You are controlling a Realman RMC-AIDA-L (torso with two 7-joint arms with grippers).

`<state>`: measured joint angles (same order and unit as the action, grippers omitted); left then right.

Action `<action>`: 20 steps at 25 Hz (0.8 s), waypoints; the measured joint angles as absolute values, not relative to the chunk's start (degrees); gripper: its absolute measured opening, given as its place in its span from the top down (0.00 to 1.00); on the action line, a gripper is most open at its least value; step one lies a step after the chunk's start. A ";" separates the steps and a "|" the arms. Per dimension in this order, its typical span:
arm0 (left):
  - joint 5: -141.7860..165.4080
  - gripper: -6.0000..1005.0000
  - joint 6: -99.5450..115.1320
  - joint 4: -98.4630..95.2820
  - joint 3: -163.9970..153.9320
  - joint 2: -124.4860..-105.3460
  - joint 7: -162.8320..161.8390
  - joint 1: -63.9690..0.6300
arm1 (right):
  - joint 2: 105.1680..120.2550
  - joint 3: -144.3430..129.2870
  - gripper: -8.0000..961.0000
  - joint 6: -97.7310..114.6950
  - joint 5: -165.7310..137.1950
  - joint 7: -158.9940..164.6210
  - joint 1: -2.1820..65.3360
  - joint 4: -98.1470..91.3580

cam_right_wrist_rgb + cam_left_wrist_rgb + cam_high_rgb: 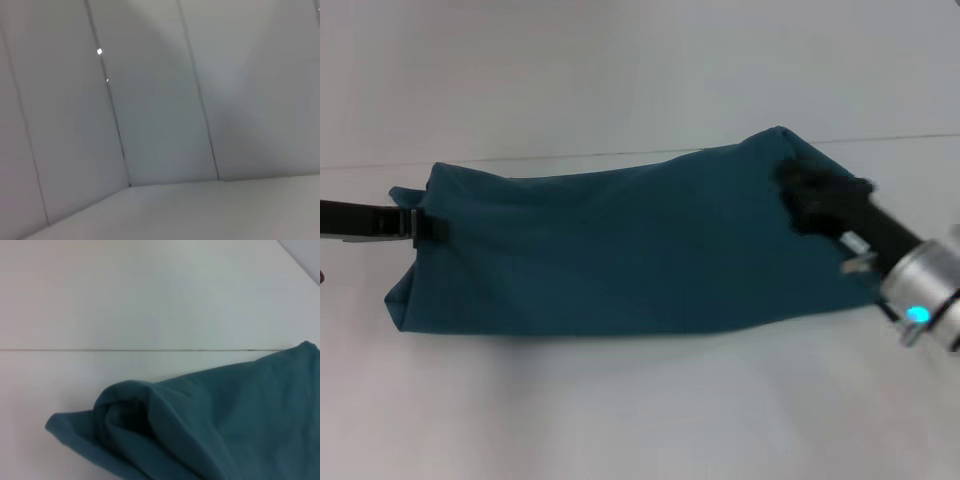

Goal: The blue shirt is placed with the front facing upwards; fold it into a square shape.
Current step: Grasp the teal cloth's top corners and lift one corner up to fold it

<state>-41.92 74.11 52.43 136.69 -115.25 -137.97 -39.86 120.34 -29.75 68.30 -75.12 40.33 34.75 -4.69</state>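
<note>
Both grippers were at the cloth: the left gripper (432, 228) was pinched onto the left end of the blue shirt (620, 245), and the right gripper (798, 195) sat at the upper right corner, where its dark fingers appeared still partly open, not yet closed on a raised peak of fabric (the head view did not show the fingertips cleanly, so that is a judgement).

The folding looked partly done. The shirt lay on the white table (620, 410) as a long horizontal band, its lengthwise folds apparently made already, with the plain teal side up and no chest print showing. What seemed left was to bring one end across the other so the band shortened into a square, then flatten it.

The cloth was a dark teal blue, fairly smooth across the middle with shallow creases. In the left wrist view its end (125, 415) was bunched and rolled into a soft open loop rather than lying flat. The right wrist view showed only pale panelled surfaces, no shirt.
</note>
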 joint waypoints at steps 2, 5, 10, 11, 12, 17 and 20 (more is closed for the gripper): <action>-41.93 0.92 74.65 53.13 136.75 -115.36 -137.99 -39.85 | 120.57 -29.67 0.76 66.76 -72.87 31.36 37.06 0.18; -41.93 0.92 75.73 54.59 136.76 -115.58 -138.41 -39.83 | 120.80 -29.29 0.91 63.32 -71.07 23.31 40.20 5.28; -41.96 0.92 78.30 57.90 136.89 -115.94 -139.46 -39.81 | 120.91 -26.09 0.96 59.17 -71.21 20.67 43.19 9.44; -42.02 0.92 78.98 58.92 136.99 -116.17 -139.70 -39.81 | 120.94 -25.72 0.97 58.59 -71.25 20.66 43.51 9.93; -42.11 0.92 79.49 59.67 137.08 -116.35 -139.86 -39.81 | 120.95 -25.53 0.97 57.67 -71.28 20.63 44.12 10.51; -44.19 0.92 81.91 62.24 137.45 -116.53 -140.09 -39.81 | 121.00 -25.55 0.97 52.67 -71.35 20.48 47.31 12.74; -45.74 0.92 82.67 62.81 137.63 -116.54 -140.10 -39.82 | 121.04 -25.44 0.97 50.14 -72.69 20.68 49.28 14.13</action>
